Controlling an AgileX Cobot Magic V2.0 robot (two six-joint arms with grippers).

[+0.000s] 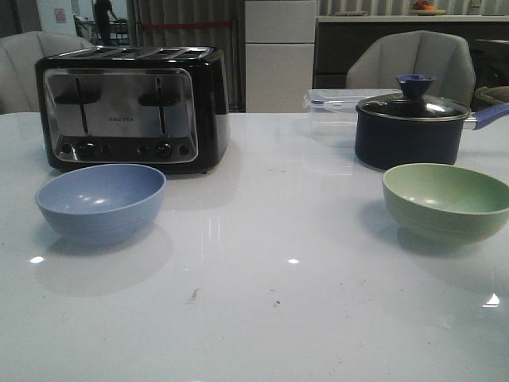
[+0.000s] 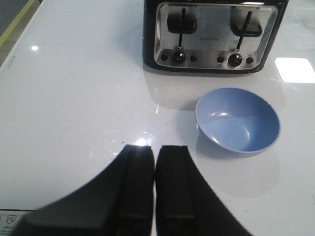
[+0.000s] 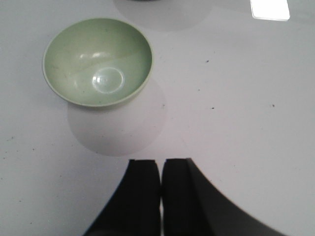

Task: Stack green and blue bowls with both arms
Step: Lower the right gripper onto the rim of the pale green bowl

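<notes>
Two bowls sat well apart on the white table (image 1: 254, 318), neither stacked nor touched. The blue bowl (image 1: 101, 201) lay on the robot's left, just before the toaster (image 1: 131, 107); the green bowl (image 1: 447, 200) lay on the right, near the dark lidded pot (image 1: 411, 126). Both stood upright and empty.

Neither arm showed in the front view. In its wrist view the left gripper (image 2: 154, 189) hung above bare table, fingers pressed nearly together, nothing held; the blue bowl (image 2: 237, 120) lay ahead of it and off to one side. The right gripper (image 3: 161, 196) was likewise clenched and empty, the green bowl (image 3: 97, 61) ahead and off to the other side.

Each arm seemed nearer its own bowl, though height above the table was hard to judge. Round bowls offer no long axis; a rim grasp would probably need the fingers opened first.
</notes>
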